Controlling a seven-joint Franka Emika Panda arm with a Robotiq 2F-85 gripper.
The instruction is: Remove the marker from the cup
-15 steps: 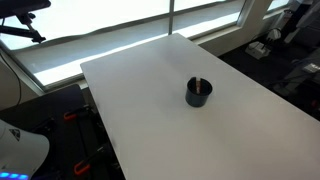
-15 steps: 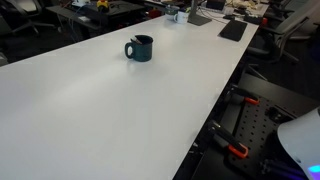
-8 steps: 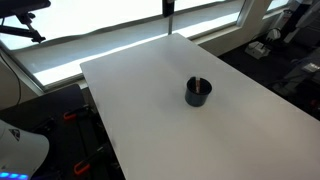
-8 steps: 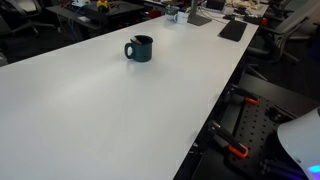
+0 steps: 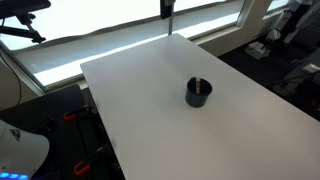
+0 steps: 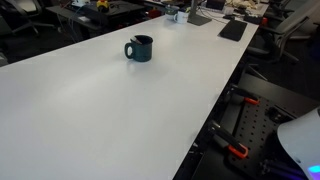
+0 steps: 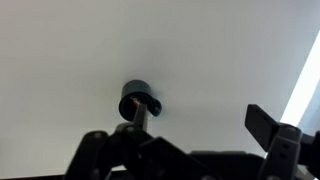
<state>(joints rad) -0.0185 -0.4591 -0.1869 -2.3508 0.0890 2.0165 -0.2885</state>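
While I come down toward the table [image 5: 130, 110], the one thing that changes is me: half a second ago only a small dark tip of my gripper [image 7: 180, 132] poked in at the top edge of an exterior view, a second ago it was absent, and now it hangs a little lower [image 5: 166, 8]. The cup [image 5: 198, 93] and the marker [image 5: 201, 84] have not shifted at all.

My fingers stand wide apart with nothing between them. In the wrist view the cup [image 7: 136, 102] lies well below me and ahead, off the midline of my fingers and nearer one of them than the other. The marker stands inside the cup, and its red end peeks just above the rim. From the wrist I cannot make it out clearly, but the exterior view that shows the cup's handle [image 6: 139, 48] shows its end too.

So I judge the task barely begun: this is the approach. I am still well apart from the cup, and I need to centre over its mouth before lowering, or a finger may strike the rim and tip it.
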